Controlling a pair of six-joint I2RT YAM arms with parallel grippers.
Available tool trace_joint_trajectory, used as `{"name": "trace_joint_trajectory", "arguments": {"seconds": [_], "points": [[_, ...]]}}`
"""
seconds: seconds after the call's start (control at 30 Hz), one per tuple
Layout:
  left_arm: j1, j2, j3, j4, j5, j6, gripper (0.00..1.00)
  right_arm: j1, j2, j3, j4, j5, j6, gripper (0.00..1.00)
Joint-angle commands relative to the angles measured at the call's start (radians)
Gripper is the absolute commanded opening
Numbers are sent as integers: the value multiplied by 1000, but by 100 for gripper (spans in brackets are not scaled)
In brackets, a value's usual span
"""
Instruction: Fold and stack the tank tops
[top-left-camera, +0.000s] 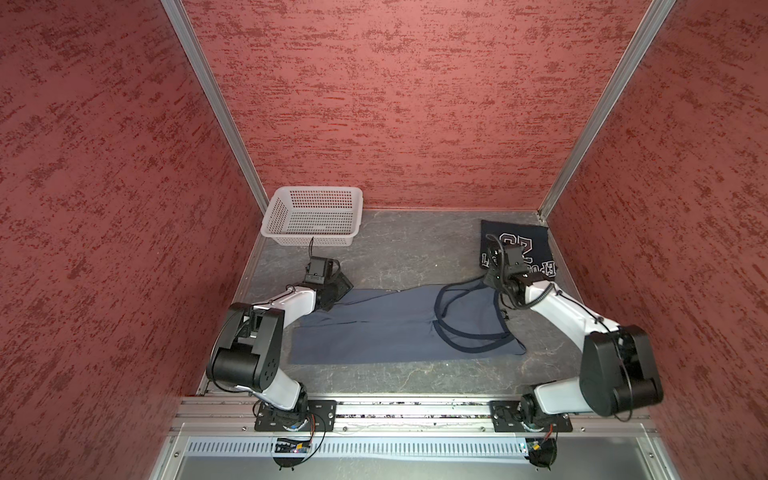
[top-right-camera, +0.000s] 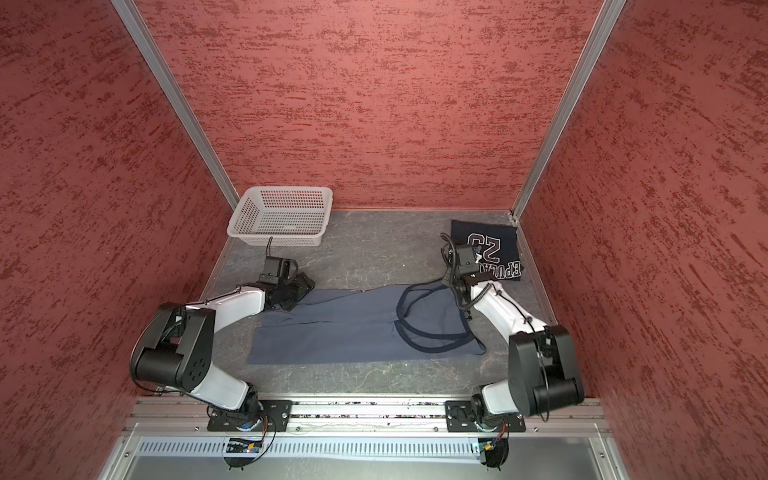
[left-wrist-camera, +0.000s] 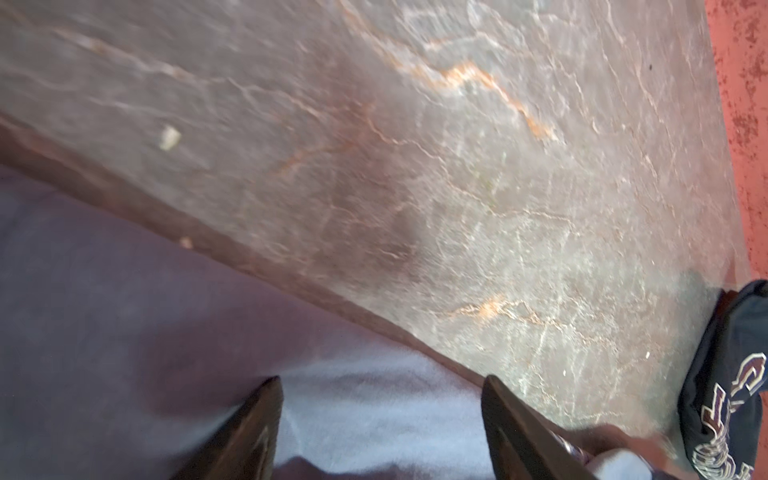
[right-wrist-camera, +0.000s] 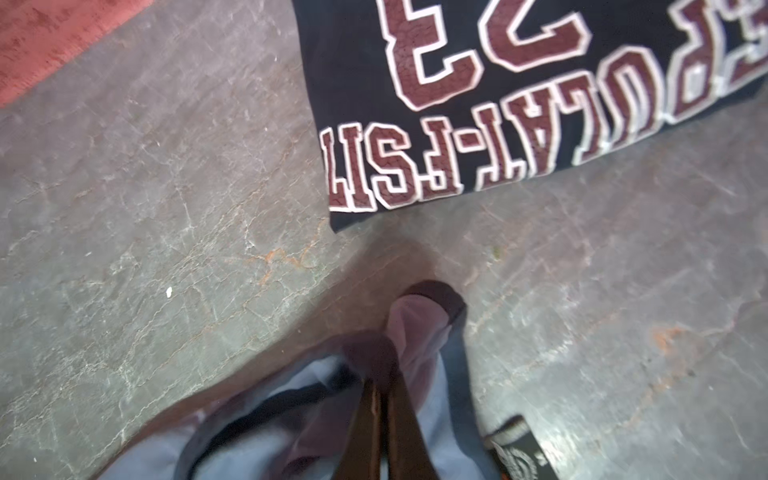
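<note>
**Navy tank top** (top-left-camera: 536, 243): folded into a compact rectangle, lying flat at the far right corner of the worktop (top-left-camera: 415, 249). The maroon, white-edged "23" and lettering face up.

**Grey-blue tank top** (top-left-camera: 374, 328): unfolded, spread lengthwise across the middle of the worktop. Its hem lies to the left and its dark-trimmed straps to the right. Mild creases run near its far edge. One strap loop (right-wrist-camera: 419, 324) appears raised off the surface, though the wrist view is blurred.

The garments lie near each other without touching.

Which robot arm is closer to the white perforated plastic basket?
Left. The left fingers, open, are close to the basket, at one end of the slate grey-blue tank top. The right fingers are across the table, pinching that top's strap beside the folded dark navy tank top.
</note>
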Motion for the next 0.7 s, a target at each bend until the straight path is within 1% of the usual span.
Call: {"name": "trace_joint_trajectory", "arguments": {"seconds": [0.0, 0.07, 0.13, 0.2, 0.3, 0.37, 0.43, 0.5, 0.53, 0.6, 0.67], "points": [[14, 16, -51, -111, -60, -12, 77, -23, -95, -111, 54, -23, 71, 2], [14, 7, -57, -113, -66, -14, 77, -42, -137, -179, 88, -33, 80, 4], [17, 0, -63, -110, -70, -14, 77, -74, -139, -222, 137, -77, 78, 6], [18, -7, -68, -107, -68, -12, 77, -112, -100, -238, 188, -138, 74, 6], [18, -14, -77, -104, -65, -14, 77, -150, -25, -238, 249, -193, 83, 6], [18, -20, -84, -102, -63, -14, 77, -173, 22, -233, 284, -223, 98, 11], [17, -24, -94, -88, -49, -9, 77, -180, 56, -225, 313, -248, 99, 13], [12, -21, -95, -83, -36, 2, 77, -179, 82, -206, 331, -263, 87, 16], [4, -20, -98, -83, -35, 7, 77, -179, 114, -189, 336, -266, 75, 20], [-9, -20, -95, -81, -36, 23, 77, -178, 167, -135, 309, -263, 47, 21], [-7, -17, -83, -97, -39, 36, 77, -167, 208, -87, 280, -263, 25, 24]]}}
